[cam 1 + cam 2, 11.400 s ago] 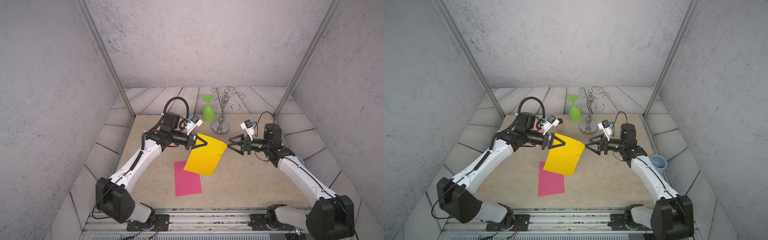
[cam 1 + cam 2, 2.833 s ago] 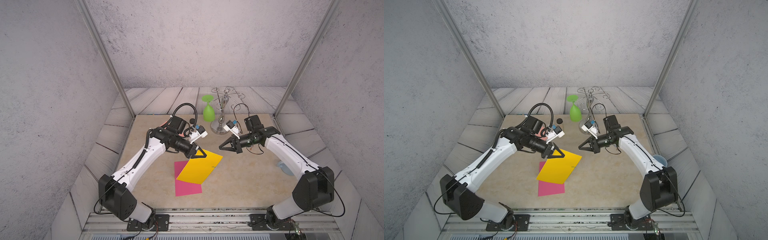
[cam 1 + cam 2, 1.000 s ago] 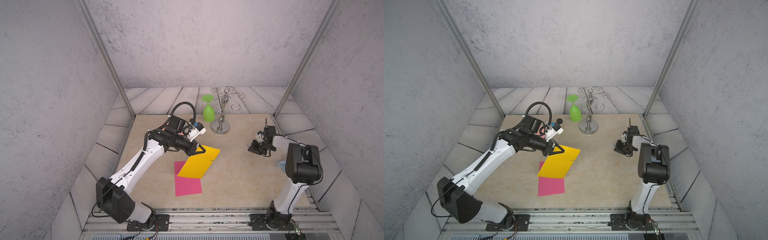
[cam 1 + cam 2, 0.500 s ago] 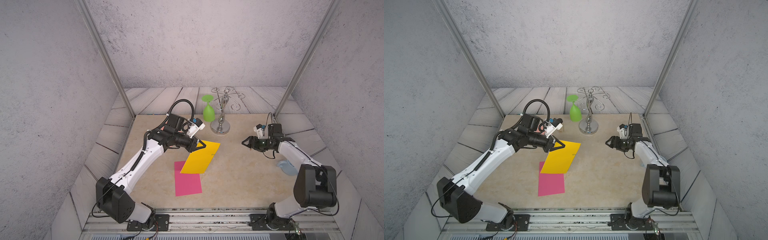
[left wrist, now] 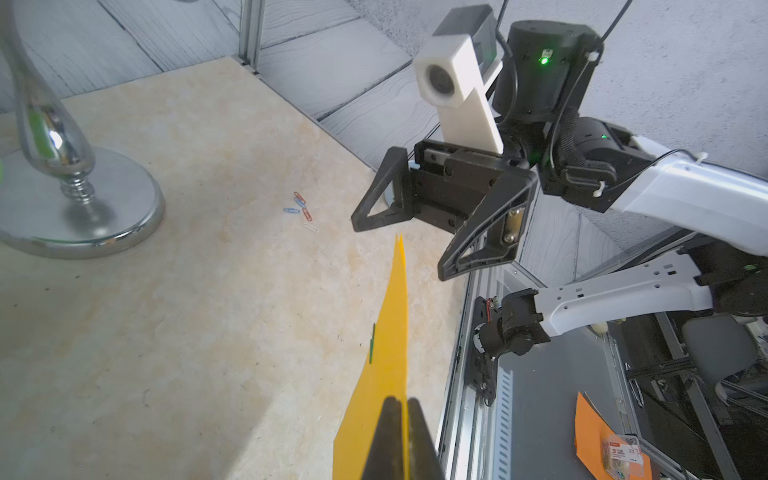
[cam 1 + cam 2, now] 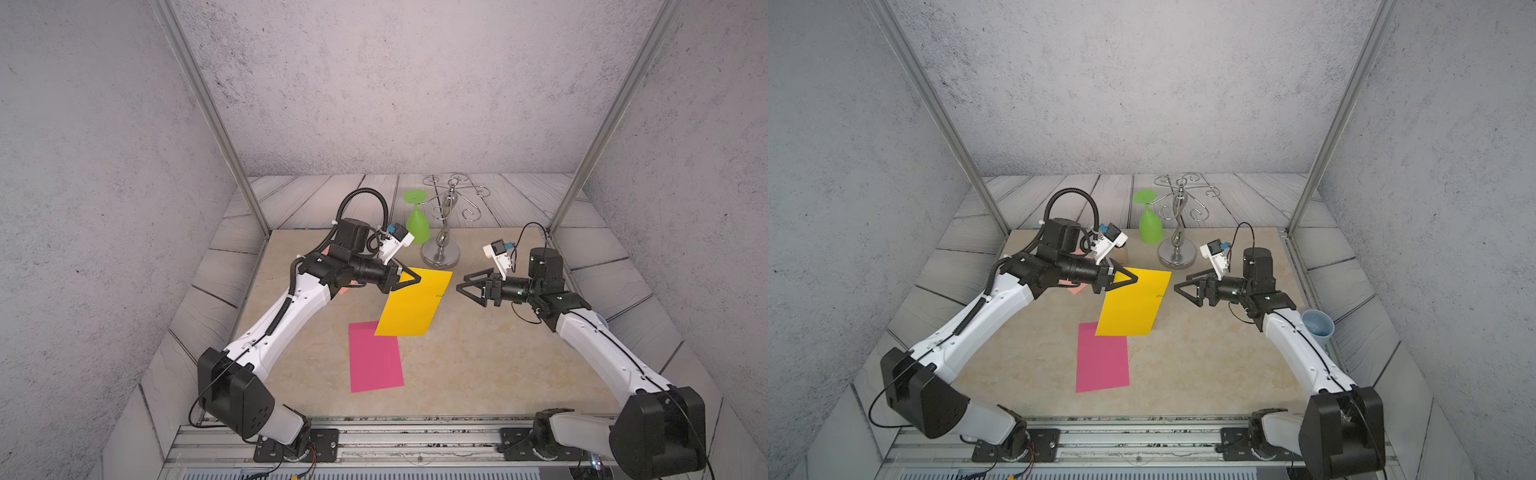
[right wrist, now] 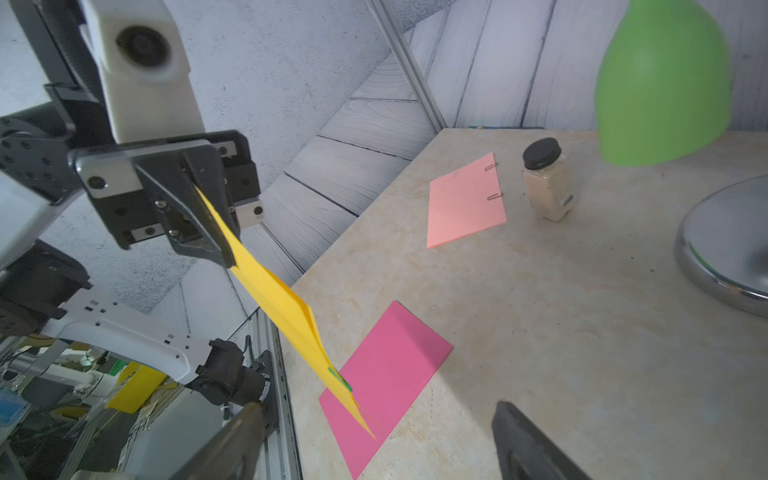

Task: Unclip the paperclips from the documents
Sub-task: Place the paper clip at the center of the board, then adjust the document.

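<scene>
The left fingers are pinched shut on a corner of the yellow document, which hangs tilted above the table. Its 1 green paperclip sits on the far edge, long axis pointing toward the right fingers, which are spread wide and empty just beside it.

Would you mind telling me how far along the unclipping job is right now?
Done: several loose paperclips lie on the table. In hand: the left gripper pinches the yellow sheet, one green clip still on it, the open right gripper facing it. Left: two clips on the salmon sheet.
</scene>
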Tool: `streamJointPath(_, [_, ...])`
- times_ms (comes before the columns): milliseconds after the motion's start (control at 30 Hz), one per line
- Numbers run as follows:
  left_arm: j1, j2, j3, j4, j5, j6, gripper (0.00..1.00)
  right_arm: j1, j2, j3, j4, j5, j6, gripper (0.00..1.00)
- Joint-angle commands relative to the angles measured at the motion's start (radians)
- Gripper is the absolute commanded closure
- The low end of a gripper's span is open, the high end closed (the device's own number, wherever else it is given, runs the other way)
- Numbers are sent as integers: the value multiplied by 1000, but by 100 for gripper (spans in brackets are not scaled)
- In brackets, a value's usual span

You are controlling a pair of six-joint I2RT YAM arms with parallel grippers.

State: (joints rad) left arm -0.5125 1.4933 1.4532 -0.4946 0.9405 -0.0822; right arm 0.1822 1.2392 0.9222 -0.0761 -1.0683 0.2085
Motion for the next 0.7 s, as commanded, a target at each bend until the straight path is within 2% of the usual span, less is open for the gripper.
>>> streamJointPath(0, [5, 20, 41, 66, 95, -28, 100, 41, -25, 10, 29, -46, -38, 11])
streamJointPath(200, [2, 50, 61, 97, 175, -63, 100, 72, 18, 31, 141, -55, 29, 13])
streamJointPath(267, [0, 54, 61, 99, 180, -64, 100, 82, 31, 45, 172, -62, 51, 17])
streamJointPath(500, [0, 53, 53, 123, 195, -79, 100, 97, 57, 61, 219, -97, 88, 59])
streamJointPath(667, [1, 53, 49, 123, 204, -79, 100, 97, 53, 50, 246, -123, 107, 79])
